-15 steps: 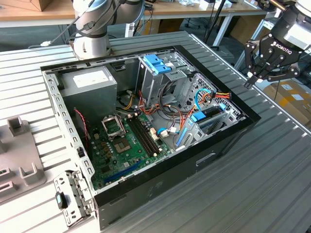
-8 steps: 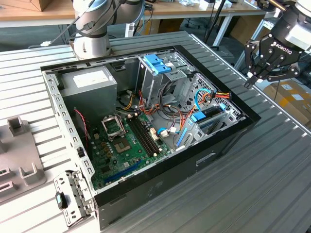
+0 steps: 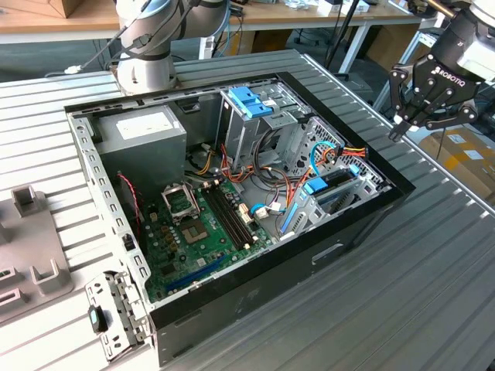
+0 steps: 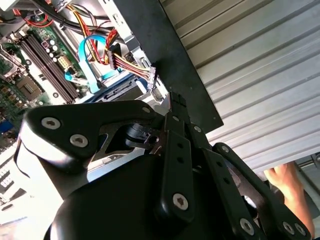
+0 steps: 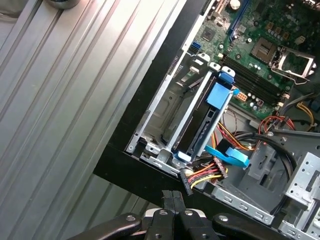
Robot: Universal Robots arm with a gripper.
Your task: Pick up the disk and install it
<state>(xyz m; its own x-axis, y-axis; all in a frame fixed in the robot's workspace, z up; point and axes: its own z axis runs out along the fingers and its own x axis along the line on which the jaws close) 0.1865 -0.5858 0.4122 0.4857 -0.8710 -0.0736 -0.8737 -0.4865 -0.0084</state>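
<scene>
Open computer case (image 3: pixel 363 224), motherboard (image 3: pixel 197 224)

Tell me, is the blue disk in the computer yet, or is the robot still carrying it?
It looks already in: the disk sits in its metal bay at the case edge, blue tab up, seen in the first wrist view. The tool carries nothing and hangs above the table, off to the exterior view's right of the case. Whether the disk is pushed fully home, I can't tell.

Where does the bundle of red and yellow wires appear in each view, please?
Exterior view: wire bundle, inside the case toward the exterior view's right.
Second wrist view: wire bundle against the case's black rim.
First wrist view: wire bundle beside the disk.
Shared landmark: the memory slots.
</scene>
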